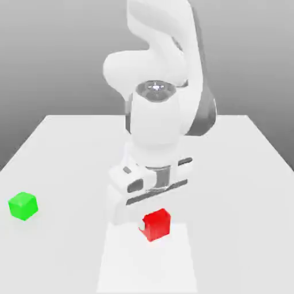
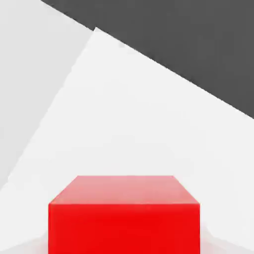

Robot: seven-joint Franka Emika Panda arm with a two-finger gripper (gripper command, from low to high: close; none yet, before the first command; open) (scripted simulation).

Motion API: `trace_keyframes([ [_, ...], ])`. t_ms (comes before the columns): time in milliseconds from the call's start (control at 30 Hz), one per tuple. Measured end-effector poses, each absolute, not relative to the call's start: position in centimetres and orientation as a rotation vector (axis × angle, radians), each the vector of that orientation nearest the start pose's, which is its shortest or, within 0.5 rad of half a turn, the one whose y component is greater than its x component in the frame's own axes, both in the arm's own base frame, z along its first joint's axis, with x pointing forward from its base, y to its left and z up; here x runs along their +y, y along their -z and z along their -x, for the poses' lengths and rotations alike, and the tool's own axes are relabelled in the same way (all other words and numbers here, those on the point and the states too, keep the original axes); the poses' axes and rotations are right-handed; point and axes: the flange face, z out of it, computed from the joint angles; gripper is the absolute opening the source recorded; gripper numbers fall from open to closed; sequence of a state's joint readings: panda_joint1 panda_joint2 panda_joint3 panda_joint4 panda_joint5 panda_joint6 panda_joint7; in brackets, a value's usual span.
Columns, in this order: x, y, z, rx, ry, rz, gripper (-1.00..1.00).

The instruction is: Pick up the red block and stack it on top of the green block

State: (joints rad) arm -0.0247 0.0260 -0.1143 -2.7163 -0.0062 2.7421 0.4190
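Observation:
The red block (image 1: 157, 224) is held up off the white table near its front edge, right under my hand. My gripper (image 1: 154, 226) has come straight down over it and is shut on the red block, with a bit of one finger showing at the block's side toward the exterior view's left. In the hand view the red block (image 2: 124, 218) sits very close, its top face and one side face showing. The green block (image 1: 23, 205) stands alone on the table, far toward the exterior view's left and well apart from the gripper.
The white table (image 1: 69, 149) stretches back behind the arm, whose bulky white body (image 1: 158, 115) rises over the red block. A dark floor (image 2: 198, 44) lies past the table's edge in the hand view.

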Motion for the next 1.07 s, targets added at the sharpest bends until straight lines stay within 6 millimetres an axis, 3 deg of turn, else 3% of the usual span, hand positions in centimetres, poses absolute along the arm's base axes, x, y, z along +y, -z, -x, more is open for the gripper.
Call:
trace_keyframes([
  [100,-12.5,-22.4,-38.7,1.301,0.002,2.867,-1.00],
  [233,-21.2,-23.2,-35.1,1.844,0.003,2.552,-1.00],
  [367,-28.9,-24.0,-29.5,2.315,0.002,2.130,-1.00],
  [467,-33.5,-24.3,-24.6,2.589,0.001,1.780,-1.00],
  [533,-34.9,-23.0,-22.9,2.657,0.002,1.673,-1.00],
  [567,-34.2,-22.1,-24.0,2.632,0.002,1.710,-1.00],
  [633,-33.9,-19.9,-24.5,2.625,0.001,1.723,-1.00],
  [667,-33.8,-18.8,-24.5,2.625,0.001,1.724,1.00],
  [900,-33.8,-18.6,-24.5,2.625,0.001,1.725,1.00],
  [1067,-33.9,-23.3,-24.4,2.626,0.000,1.720,1.00],
])
